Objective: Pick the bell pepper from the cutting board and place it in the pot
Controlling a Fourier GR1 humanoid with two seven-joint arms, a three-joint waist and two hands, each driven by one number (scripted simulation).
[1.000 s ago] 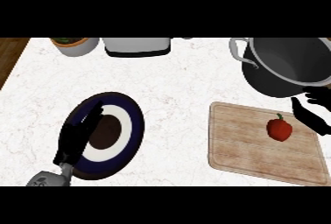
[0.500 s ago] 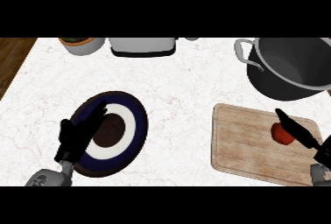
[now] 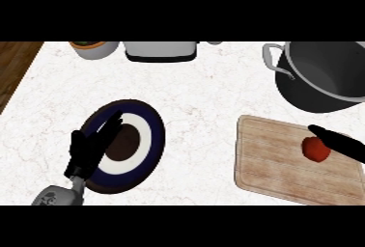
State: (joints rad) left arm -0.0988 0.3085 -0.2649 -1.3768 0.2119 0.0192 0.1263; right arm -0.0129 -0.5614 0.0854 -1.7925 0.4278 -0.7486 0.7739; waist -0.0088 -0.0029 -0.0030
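A red bell pepper (image 3: pixel 314 148) lies on the wooden cutting board (image 3: pixel 281 164) at the right of the head view. Only a straight black finger of my right hand (image 3: pixel 341 143) shows, coming in from the right edge and lying across the pepper's upper right side. Nothing is curled round the pepper. The dark grey pot (image 3: pixel 327 72) stands behind the board at the top right, with its handle to the left. My left hand (image 3: pixel 90 147) rests open, fingers up, over the left edge of a dark blue and white plate (image 3: pixel 143 140).
A grey appliance (image 3: pixel 160 50) and a potted plant (image 3: pixel 95 48) stand at the counter's back edge. Dark wood (image 3: pixel 13 62) shows past the counter's left edge. White marbled counter lies between the plate and the board.
My right hand has slid further right and out of the view, leaving one finger showing by the pepper. The pepper stays on the board. The left hand is nearly still.
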